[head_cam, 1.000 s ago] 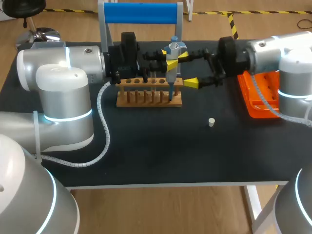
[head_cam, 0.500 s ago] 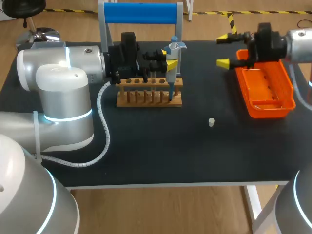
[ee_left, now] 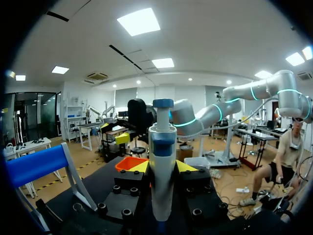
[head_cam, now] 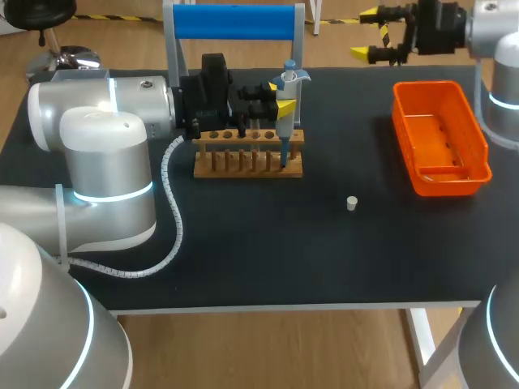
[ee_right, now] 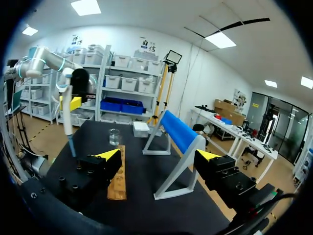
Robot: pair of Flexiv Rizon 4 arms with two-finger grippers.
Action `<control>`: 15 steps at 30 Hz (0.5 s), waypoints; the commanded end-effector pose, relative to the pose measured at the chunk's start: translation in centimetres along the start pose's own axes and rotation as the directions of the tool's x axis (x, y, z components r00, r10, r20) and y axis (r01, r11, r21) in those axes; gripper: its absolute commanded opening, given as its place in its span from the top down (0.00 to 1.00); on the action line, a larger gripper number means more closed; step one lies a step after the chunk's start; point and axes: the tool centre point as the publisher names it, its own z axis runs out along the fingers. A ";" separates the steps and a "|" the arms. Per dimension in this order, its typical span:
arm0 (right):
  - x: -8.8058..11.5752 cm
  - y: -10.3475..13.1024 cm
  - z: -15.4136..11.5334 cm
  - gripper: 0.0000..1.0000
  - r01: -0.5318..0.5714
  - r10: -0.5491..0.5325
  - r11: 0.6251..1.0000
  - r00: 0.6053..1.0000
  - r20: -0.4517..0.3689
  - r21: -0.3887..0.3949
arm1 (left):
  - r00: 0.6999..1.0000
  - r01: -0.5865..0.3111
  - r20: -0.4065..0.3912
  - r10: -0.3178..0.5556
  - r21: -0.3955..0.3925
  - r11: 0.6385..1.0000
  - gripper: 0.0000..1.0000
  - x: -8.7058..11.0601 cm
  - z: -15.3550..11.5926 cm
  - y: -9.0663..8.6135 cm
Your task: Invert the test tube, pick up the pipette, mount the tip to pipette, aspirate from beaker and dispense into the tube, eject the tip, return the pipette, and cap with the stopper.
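My left gripper (head_cam: 282,96) is shut on the white and blue pipette (head_cam: 286,113), holding it upright over the right end of the wooden tube rack (head_cam: 247,156). In the left wrist view the pipette (ee_left: 162,161) stands between the yellow fingertips (ee_left: 139,167). The pipette's lower end hangs clear of the rack. My right gripper (head_cam: 371,34) is open and empty, up over the table's far right edge. From its wrist, the right gripper (ee_right: 158,155) looks toward the rack (ee_right: 117,171), a glass beaker (ee_right: 114,137) and the held pipette (ee_right: 67,117). A small white stopper (head_cam: 352,203) lies on the mat.
An orange tray (head_cam: 442,134) sits at the right side of the table. A blue-topped stand (head_cam: 235,23) rises behind the rack. The black mat (head_cam: 268,243) spreads in front of the rack and around the stopper.
My right arm drew back from beside the pipette, swinging right and away past the orange tray to the far right corner, still open. The left arm and pipette kept still.
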 end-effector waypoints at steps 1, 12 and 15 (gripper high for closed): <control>-1.3 0.6 3.3 0.00 -0.010 0.009 0.999 1.000 0.002 0.044 | 1.000 -0.001 0.004 0.001 0.004 1.000 1.00 0.1 0.1 0.1; -0.7 0.7 7.9 0.00 -0.033 0.035 0.995 0.999 -0.018 0.094 | 1.000 -0.001 0.004 0.001 0.004 1.000 1.00 0.1 0.1 0.1; -0.8 0.8 8.8 0.00 -0.038 0.040 0.994 0.999 -0.018 0.102 | 1.000 -0.001 0.004 0.001 0.004 1.000 1.00 0.1 0.1 0.1</control>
